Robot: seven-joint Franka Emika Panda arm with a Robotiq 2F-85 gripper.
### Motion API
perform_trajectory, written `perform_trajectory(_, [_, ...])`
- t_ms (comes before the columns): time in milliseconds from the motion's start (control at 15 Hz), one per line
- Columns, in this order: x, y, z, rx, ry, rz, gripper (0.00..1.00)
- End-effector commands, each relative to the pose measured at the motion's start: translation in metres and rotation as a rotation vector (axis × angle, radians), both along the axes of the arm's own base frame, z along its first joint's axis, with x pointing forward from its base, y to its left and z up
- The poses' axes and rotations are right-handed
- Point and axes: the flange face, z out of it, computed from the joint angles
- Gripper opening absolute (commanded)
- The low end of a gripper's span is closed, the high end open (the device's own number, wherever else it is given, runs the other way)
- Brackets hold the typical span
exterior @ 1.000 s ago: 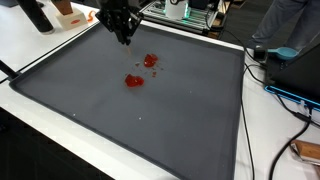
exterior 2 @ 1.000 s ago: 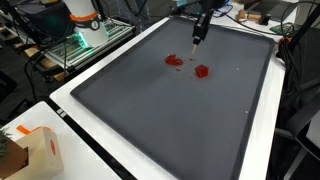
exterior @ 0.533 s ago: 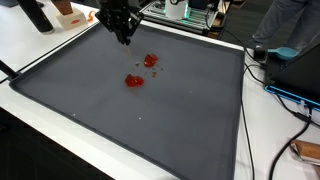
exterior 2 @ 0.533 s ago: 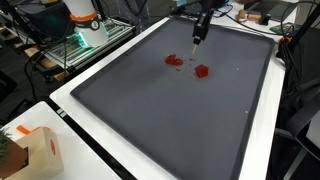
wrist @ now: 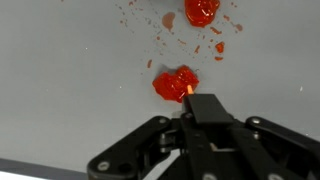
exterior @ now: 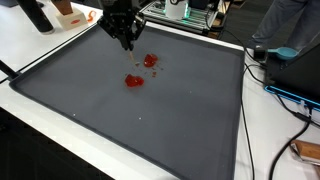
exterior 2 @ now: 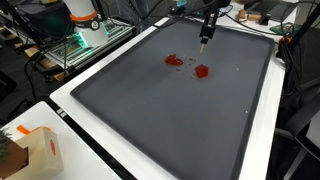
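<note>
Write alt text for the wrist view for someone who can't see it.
A closed black hand enters from the bottom, its tip beside a red lump on a grey mat. A red piece and red specks lie farther up.

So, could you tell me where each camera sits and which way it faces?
An exterior view: raised beyond the mat's near edge, facing across it to the red bits; fingers hang at the far side.
An exterior view: raised beside the mat, facing diagonally across it; fingers at the far end.
Wrist view: on the wrist, facing down at the mat; fingers at the bottom.
All three share the red bits and fingers.
</note>
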Motion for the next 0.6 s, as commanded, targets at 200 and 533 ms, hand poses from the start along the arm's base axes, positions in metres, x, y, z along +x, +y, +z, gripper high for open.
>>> perform_trajectory(200, [-0.002, -0.002, -0.025, 0.088, -0.032, 0.126, 0.03])
perform_trajectory(533, [0.001, -0.005, -0.041, 0.104, -0.035, 0.175, 0.03])
